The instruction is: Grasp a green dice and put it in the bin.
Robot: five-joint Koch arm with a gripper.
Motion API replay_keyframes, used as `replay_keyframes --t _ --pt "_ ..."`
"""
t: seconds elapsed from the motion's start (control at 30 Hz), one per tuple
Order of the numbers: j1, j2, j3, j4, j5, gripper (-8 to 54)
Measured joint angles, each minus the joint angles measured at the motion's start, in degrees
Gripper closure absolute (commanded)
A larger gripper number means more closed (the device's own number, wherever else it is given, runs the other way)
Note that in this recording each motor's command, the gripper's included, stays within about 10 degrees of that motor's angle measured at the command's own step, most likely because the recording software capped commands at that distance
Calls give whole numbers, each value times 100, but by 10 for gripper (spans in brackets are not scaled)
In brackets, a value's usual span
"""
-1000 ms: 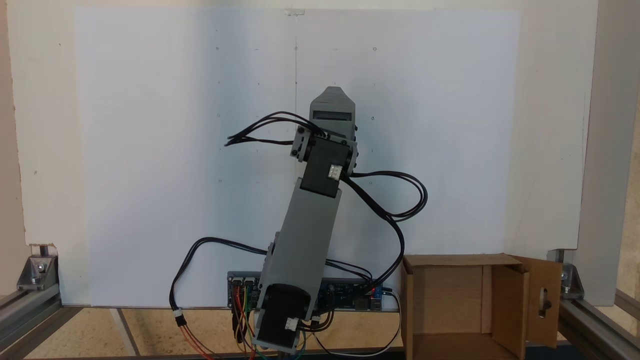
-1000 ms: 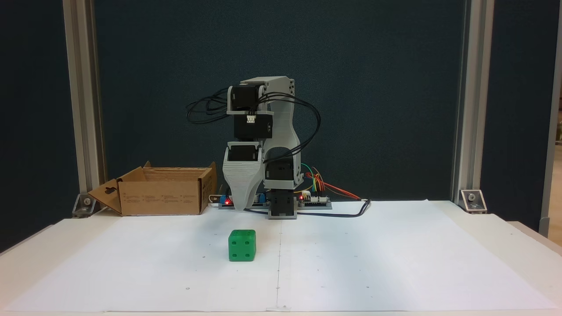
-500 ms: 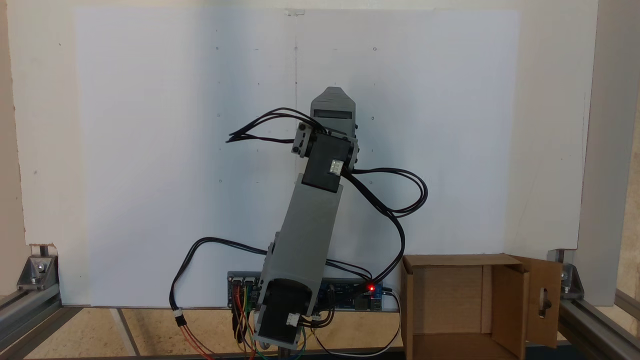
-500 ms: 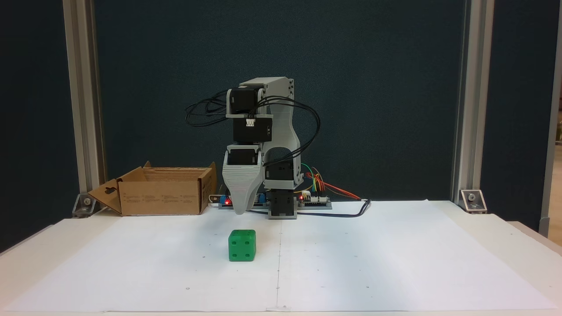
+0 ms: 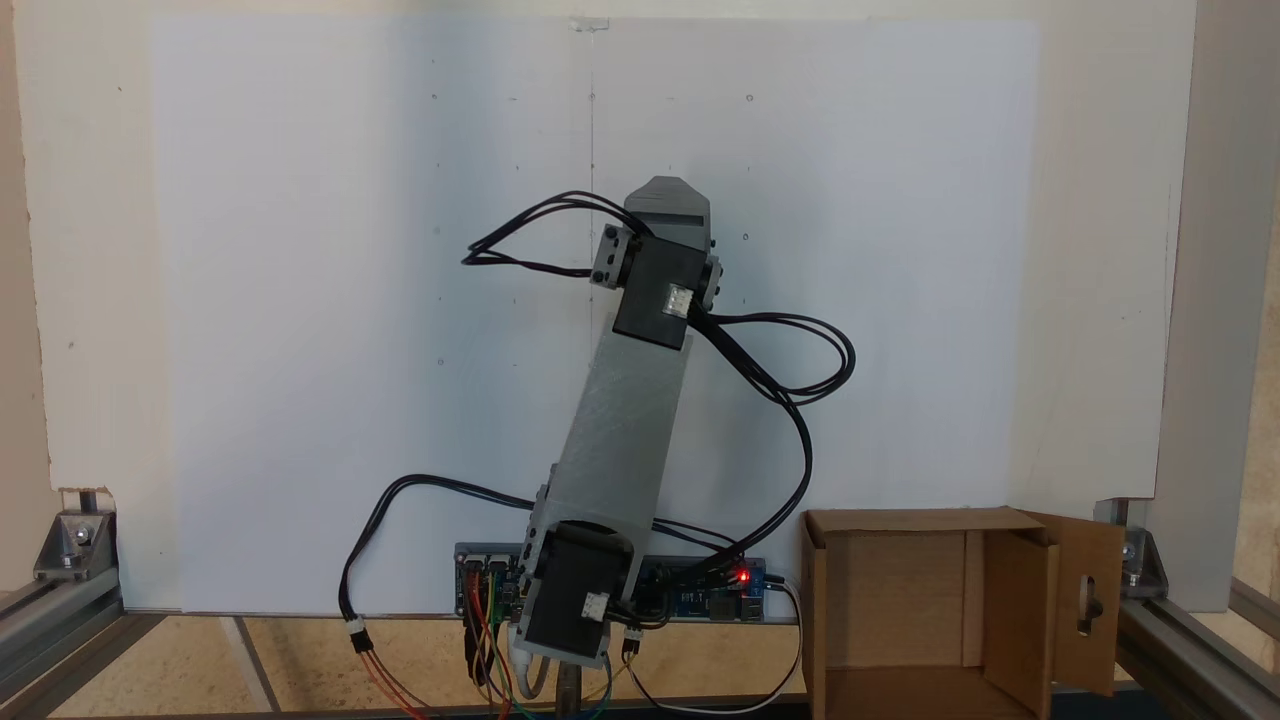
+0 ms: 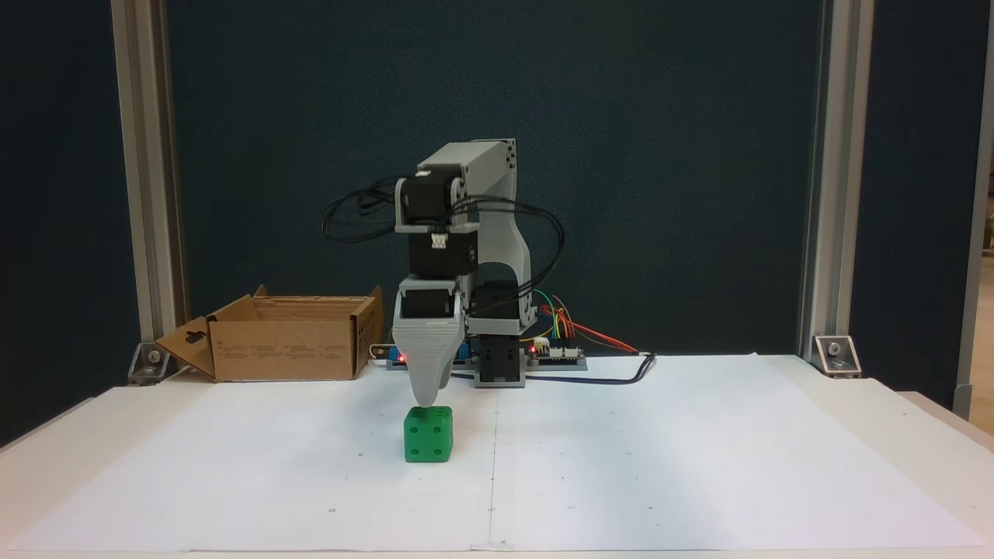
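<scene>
Nearest you in a fixed view: the green dice [image 6: 428, 435] sits on the white paper sheet [image 6: 621, 466], a little left of the sheet's centre line, resting flat. Directly over it, your gripper [image 6: 425, 401] points straight down, tip at or just above the dice's top edge; contact cannot be confirmed. Only one grey tip shows, so you cannot tell how far the jaws are parted. Nothing seen held. Farther back: arm base [image 6: 498, 361] and control board [image 6: 555, 353] with coloured wires. The bin [image 6: 283, 338] stands back left, open-topped, flap with keyhole cutout outward, well apart from the dice.
</scene>
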Motion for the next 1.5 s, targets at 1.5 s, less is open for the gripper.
replay_keyframes --t 1.5 --pt "-35 -554 905 -1512 0 34"
